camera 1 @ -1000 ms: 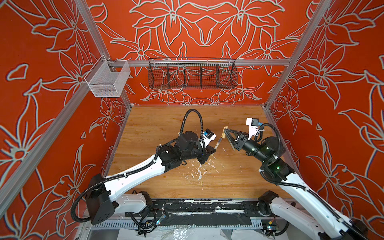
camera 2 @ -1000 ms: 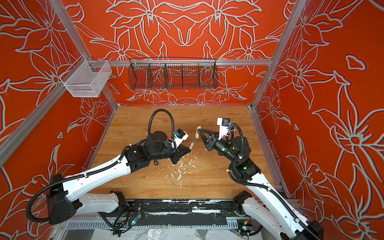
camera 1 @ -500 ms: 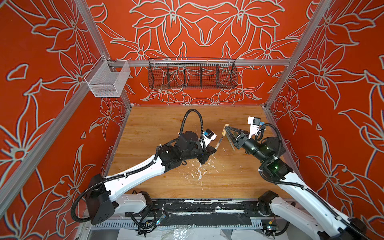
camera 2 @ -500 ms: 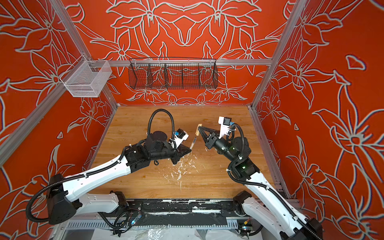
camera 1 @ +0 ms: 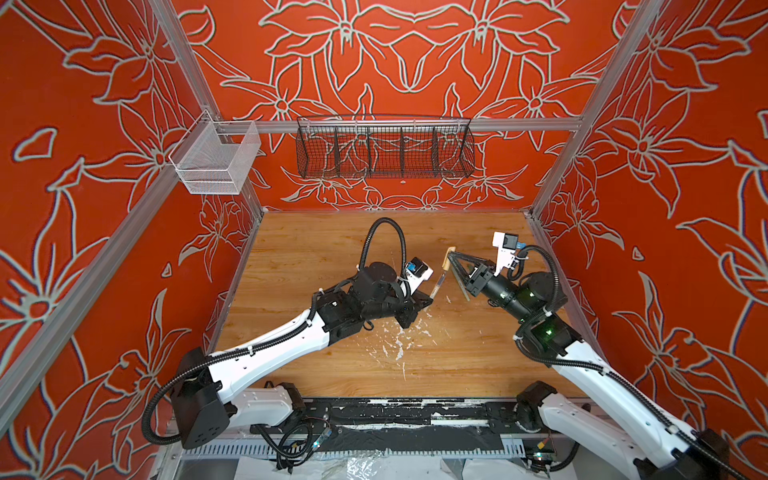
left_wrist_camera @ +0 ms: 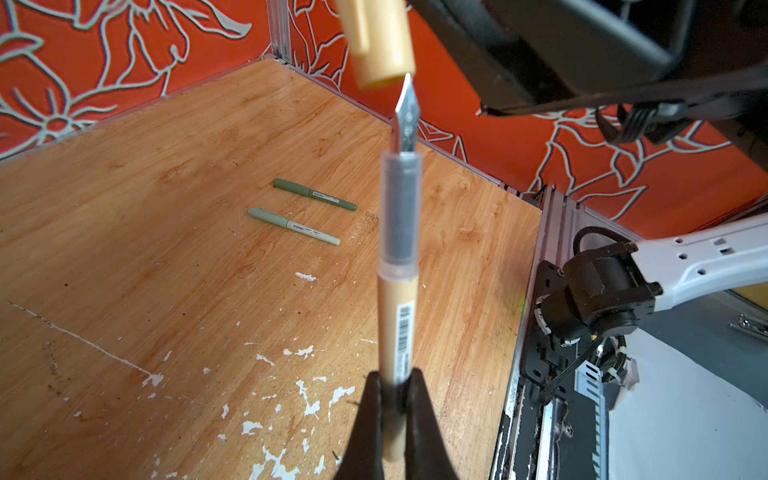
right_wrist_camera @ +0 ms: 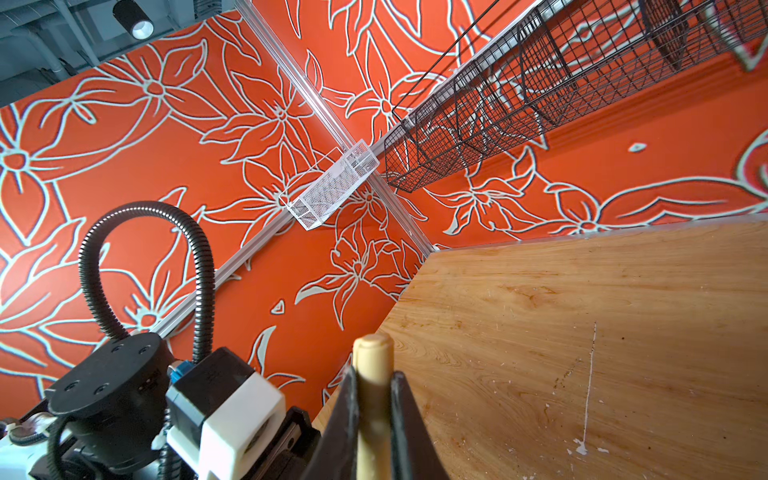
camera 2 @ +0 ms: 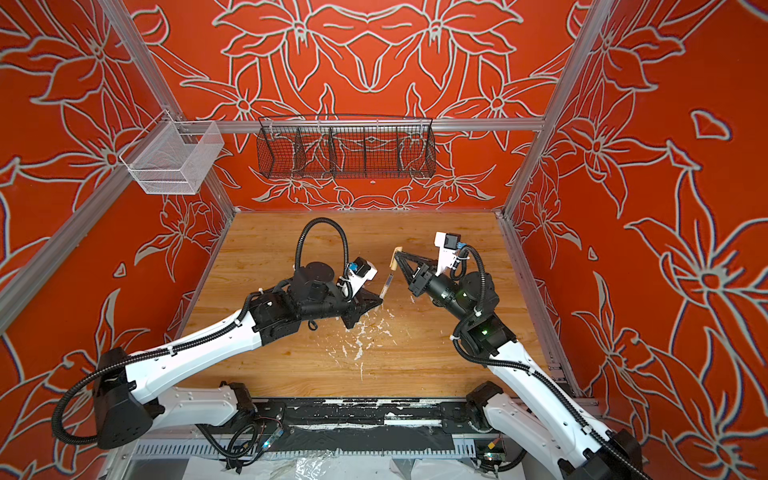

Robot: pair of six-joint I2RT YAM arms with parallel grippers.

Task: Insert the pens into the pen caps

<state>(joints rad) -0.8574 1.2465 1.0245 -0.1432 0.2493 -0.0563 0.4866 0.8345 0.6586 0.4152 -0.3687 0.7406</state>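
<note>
My left gripper (left_wrist_camera: 395, 386) is shut on the lower barrel of a beige pen (left_wrist_camera: 397, 291), which points up and away with its metal nib (left_wrist_camera: 405, 112) bare. The nib's tip sits just at the open mouth of a beige pen cap (left_wrist_camera: 378, 41), slightly to one side of it. My right gripper (right_wrist_camera: 374, 386) is shut on that cap (right_wrist_camera: 374, 365). In both top views the pen (camera 1: 438, 282) (camera 2: 386, 284) and the cap (camera 1: 448, 259) (camera 2: 395, 259) meet in the air between the arms. A dark green pen (left_wrist_camera: 314, 194) and a pale green pen (left_wrist_camera: 294, 226) lie side by side on the wood.
White paint flecks (camera 1: 399, 349) mark the wooden table (camera 1: 316, 257) in front of the arms. A black wire basket (camera 1: 384, 147) hangs on the back rail and a white mesh basket (camera 1: 216, 160) on the left rail. Orange walls close in three sides.
The right gripper with the cap has shifted only slightly beside the pen's tip. The left arm and the pen hold still.
</note>
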